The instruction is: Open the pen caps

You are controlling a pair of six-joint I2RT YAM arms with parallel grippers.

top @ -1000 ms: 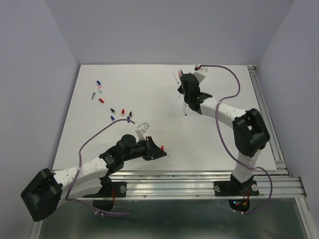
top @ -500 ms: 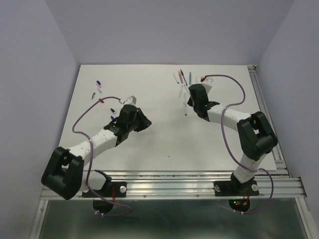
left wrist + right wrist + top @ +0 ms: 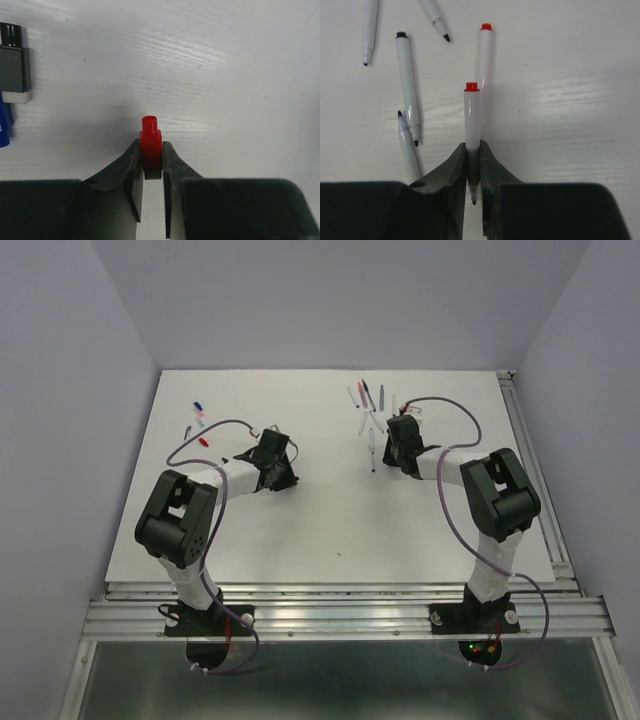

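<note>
My left gripper (image 3: 151, 155) is shut on a stubby red pen cap (image 3: 150, 140) and holds it low over the white table. In the top view this gripper (image 3: 270, 465) is at the left middle, next to loose caps: blue (image 3: 197, 403), pink (image 3: 200, 416) and red (image 3: 204, 441). My right gripper (image 3: 472, 150) is shut on a white pen barrel (image 3: 471, 120) with its red tip bare between the fingers. In the top view it (image 3: 398, 437) sits by the pile of pens (image 3: 368, 405).
Several uncapped white pens lie around the right gripper: one with a red end (image 3: 486, 70) and black-tipped ones (image 3: 407, 85). A blue cap (image 3: 4, 127) and a grey-black cap (image 3: 12, 65) lie left of the left gripper. A metal rail (image 3: 535, 480) runs along the table's right edge.
My left arm has swung from the table's front edge up and left to the loose caps. My right gripper has drawn back a little from the pen pile, toward the right.
</note>
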